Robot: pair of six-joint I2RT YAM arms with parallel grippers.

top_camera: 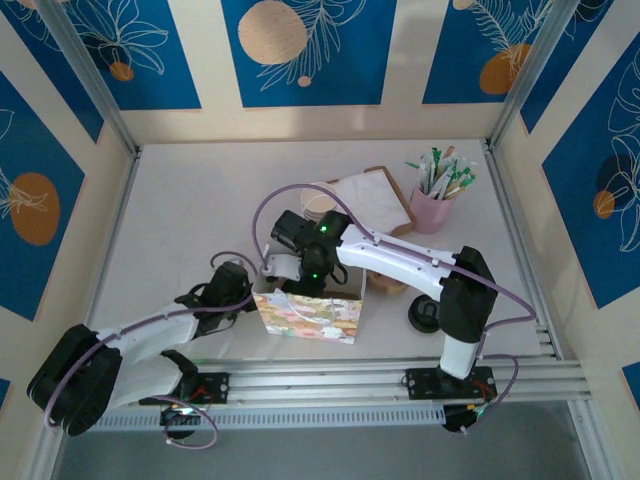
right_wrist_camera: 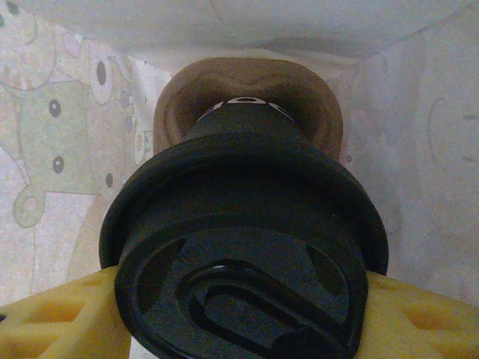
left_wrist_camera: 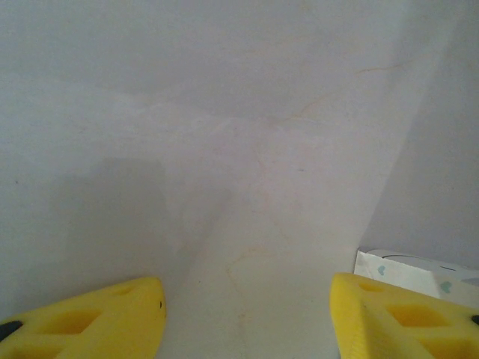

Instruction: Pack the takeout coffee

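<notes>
As the right pincer (right_wrist_camera: pixel 239 314) gripped the takeout coffee (right_wrist_camera: pixel 243 247) between its fingers (right_wrist_camera: pixel 52 318) at the stiff lid rim (right_wrist_camera: pixel 142 198), it seemed light and crushable.

The only lettering is a short row of white marks on the dark wall of the takeout coffee (right_wrist_camera: pixel 243 123), well below its black lid (right_wrist_camera: pixel 247 247) and too partial to read; nothing else carries legible text.
</notes>
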